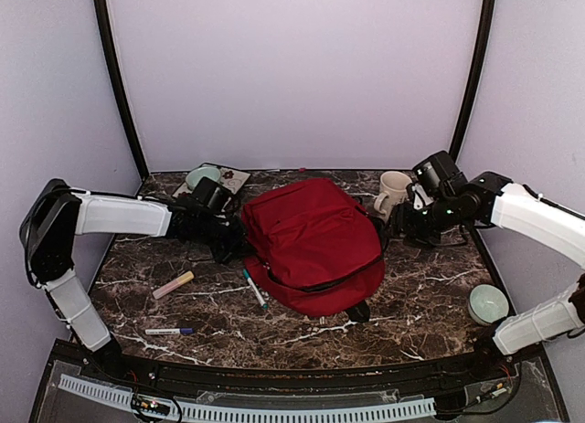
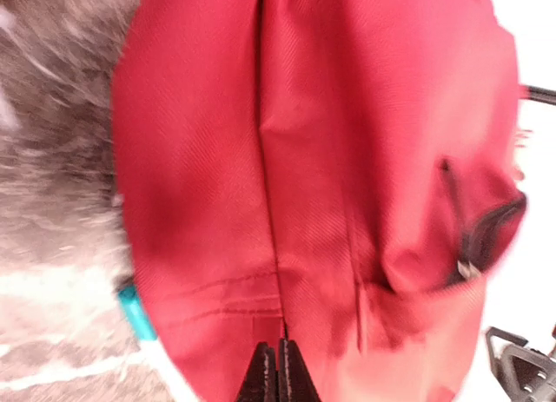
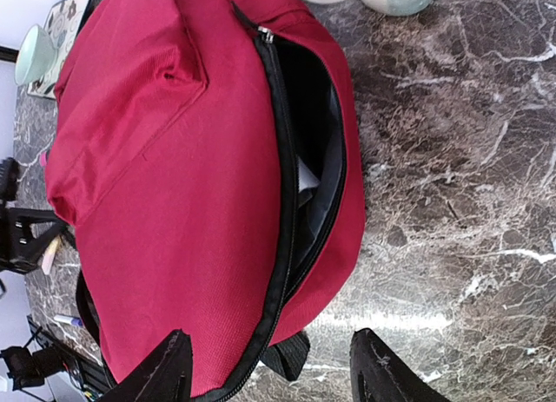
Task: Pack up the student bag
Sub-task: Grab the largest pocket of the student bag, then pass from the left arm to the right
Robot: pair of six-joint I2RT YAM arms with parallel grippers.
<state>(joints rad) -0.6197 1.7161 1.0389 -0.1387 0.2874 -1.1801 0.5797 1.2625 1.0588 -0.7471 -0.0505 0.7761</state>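
The student bag point(image 1: 311, 245), a red backpack, lies in the middle of the table. Its main zipper is partly open along the near right edge, showing grey lining point(image 3: 323, 172) and something white inside. My left gripper point(image 1: 234, 233) is at the bag's left edge; in the left wrist view its jaws point(image 2: 278, 372) are shut on a fold of the red fabric point(image 2: 347, 159). My right gripper point(image 1: 395, 224) is at the bag's right side, open wide point(image 3: 274, 376), its fingers straddling the zipper end and a black strap point(image 3: 291, 354).
A teal marker point(image 1: 254, 288), a pink-yellow highlighter point(image 1: 173, 284) and a blue-capped marker point(image 1: 169, 332) lie front left. A cream mug point(image 1: 394, 193) stands behind the right gripper. A green cup point(image 1: 487, 304) is far right. A book with a green cup point(image 1: 203, 176) is back left.
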